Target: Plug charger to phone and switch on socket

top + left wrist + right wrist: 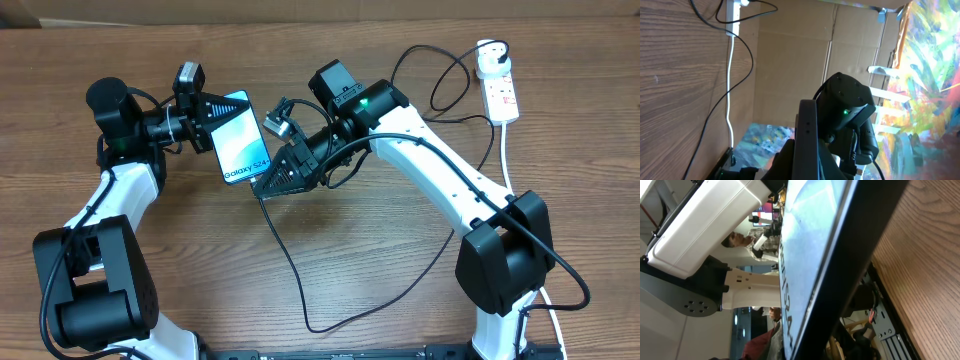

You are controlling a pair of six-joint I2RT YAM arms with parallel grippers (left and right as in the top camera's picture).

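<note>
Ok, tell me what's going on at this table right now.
The left tool grips the phone by its upper end, holding it tilted above the table. The right tool is shut at the phone's lower edge, where the charger cable starts. It is probably lining up the connector, but whether that is seated is hidden. The cable runs on to the socket at the far right, whose switches are too small to read.
</note>
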